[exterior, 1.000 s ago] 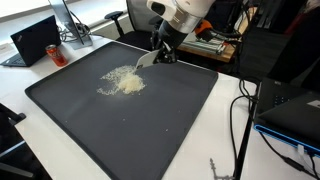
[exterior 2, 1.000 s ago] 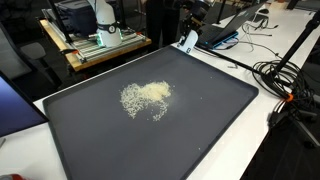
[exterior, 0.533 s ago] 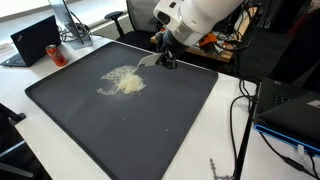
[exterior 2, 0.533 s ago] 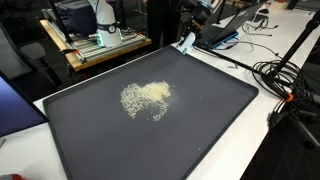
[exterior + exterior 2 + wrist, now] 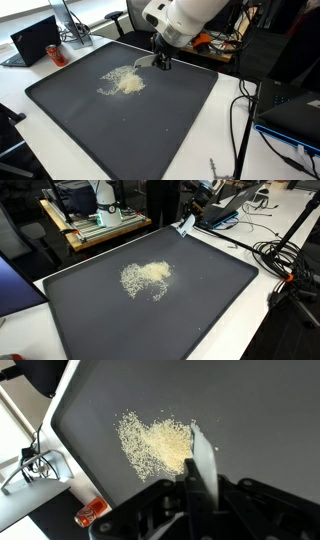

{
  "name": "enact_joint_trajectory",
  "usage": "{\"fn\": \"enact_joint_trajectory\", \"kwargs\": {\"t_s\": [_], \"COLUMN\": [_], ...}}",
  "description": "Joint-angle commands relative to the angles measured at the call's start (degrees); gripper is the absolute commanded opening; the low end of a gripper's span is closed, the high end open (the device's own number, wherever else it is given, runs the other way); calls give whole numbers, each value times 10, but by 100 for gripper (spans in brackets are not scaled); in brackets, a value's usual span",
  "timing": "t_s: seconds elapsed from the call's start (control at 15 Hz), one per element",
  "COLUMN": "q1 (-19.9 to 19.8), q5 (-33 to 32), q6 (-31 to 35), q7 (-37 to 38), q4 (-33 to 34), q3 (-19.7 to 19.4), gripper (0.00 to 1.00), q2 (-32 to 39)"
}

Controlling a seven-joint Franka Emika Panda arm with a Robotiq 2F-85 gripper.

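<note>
**Tray** [image 5: 190, 125], count one. Dark and flat with a low raised rim, lying on a white worktop [image 5: 228, 140]. In an exterior view the far rim runs at 12 o'clock under the arm and the near corner sits at 6 o'clock. The tray floor shows uncovered from 3 through 6 to 8 o'clock, well apart from the grain. A narrower bare band lies between the grain and the 9 o'clock rim.

**Grain heap** [image 5: 122, 82], count one. Pale, dense at its core and loosely scattered at the fringe [image 5: 148, 276]; the single grains are too small to count. It sits a little toward 10 o'clock of the tray's centre, apart from every rim.

**Pale flat blade** [image 5: 143, 62], count one. Tilted, with its tip near the heap's 2 o'clock fringe. In the wrist view the blade [image 5: 203, 460] stands just at the heap's [image 5: 160, 445] 3 o'clock side; whether it touches the grain cannot be told.

**Fingers** [image 5: 160, 60], one pair. Closed tight on the blade's upper end, near the far rim at 12 to 1 o'clock.

**Surroundings:**
- Laptop [image 5: 35, 40], one, open, beyond the 10 o'clock corner.
- Cables [image 5: 285, 260], a bundle past the 3 o'clock rim, number not readable.
- Red item [image 5: 90, 513], one, small, on the worktop outside the rim at 7 o'clock in the wrist view
</note>
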Motion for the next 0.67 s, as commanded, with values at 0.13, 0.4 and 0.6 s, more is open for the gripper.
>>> {"fn": "enact_joint_trajectory", "kwargs": {"t_s": [0.13,0.4,0.6], "q1": [-57,-93,-117], "q5": [56,74,90], "q6": [35,69,95], "q7": [-129,-211,-267], "q4": [15,31,41], "q3": [-14,-37,-54], "gripper": [1,1,1], "q2": [-22,-24,-17]}}
